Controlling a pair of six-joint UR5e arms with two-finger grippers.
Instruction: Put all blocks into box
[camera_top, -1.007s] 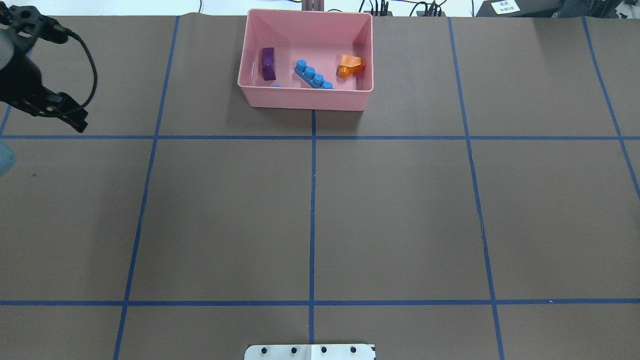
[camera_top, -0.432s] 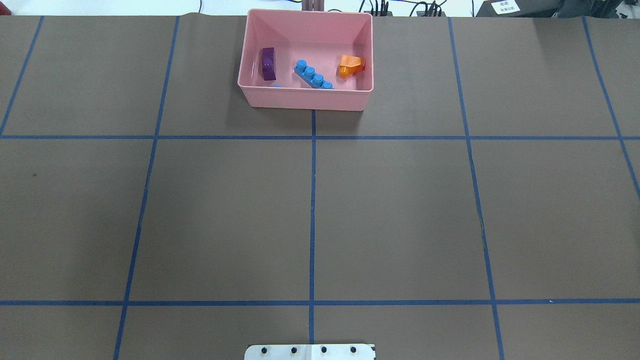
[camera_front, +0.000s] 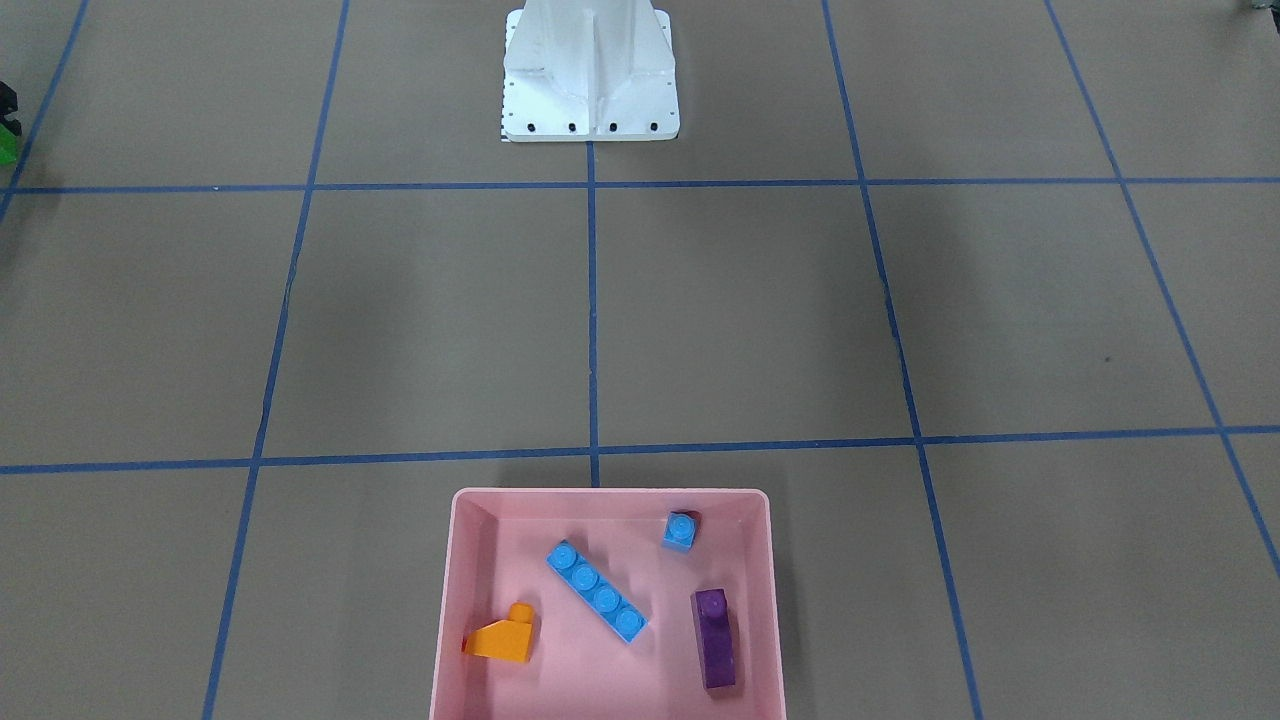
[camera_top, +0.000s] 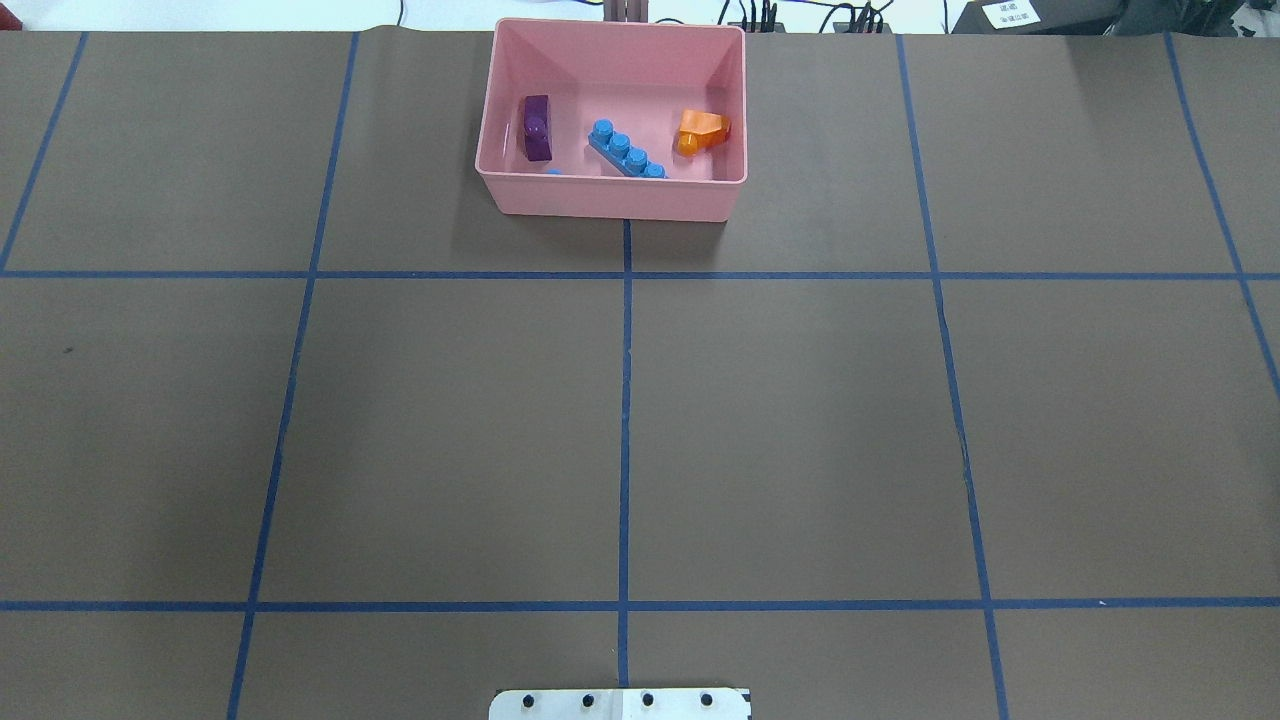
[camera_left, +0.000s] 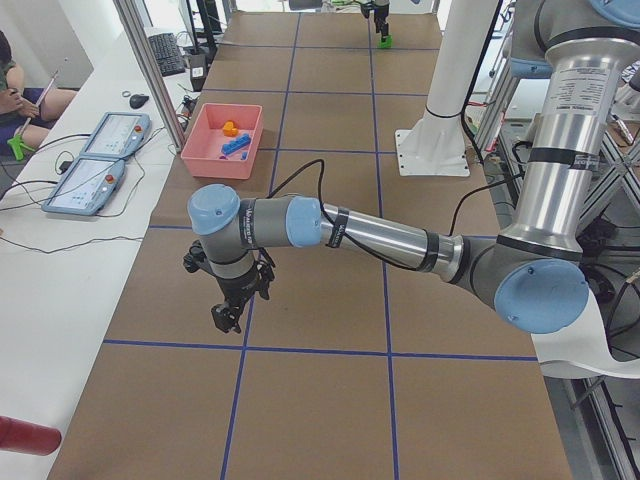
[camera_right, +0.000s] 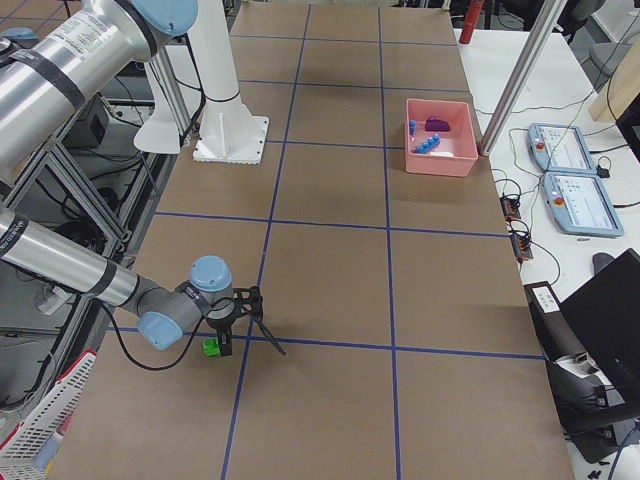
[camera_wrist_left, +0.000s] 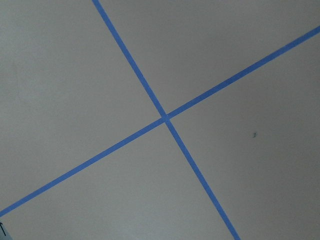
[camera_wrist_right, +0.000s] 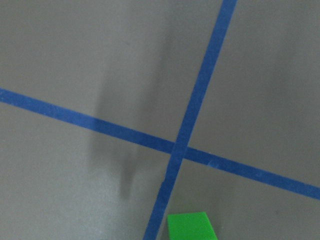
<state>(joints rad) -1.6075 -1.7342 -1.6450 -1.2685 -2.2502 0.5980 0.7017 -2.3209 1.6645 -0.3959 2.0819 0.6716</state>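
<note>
The pink box holds an orange sloped block, a long blue block, a tiny blue block and a purple block. A green block lies on the table far from the box, right beside my right gripper. I cannot tell if that gripper touches it or whether it is open or shut. My left gripper hangs high over bare table near a tape crossing, seen only from the side, so I cannot tell its state.
The white base plate stands mid-table at the robot's side. Blue tape lines grid the brown surface. A side bench holds two tablets, with a person seated behind it.
One second ago my left arm showed at the overhead view's left edge; it then moved out of that view. The box and the blocks in it have not moved.
</note>
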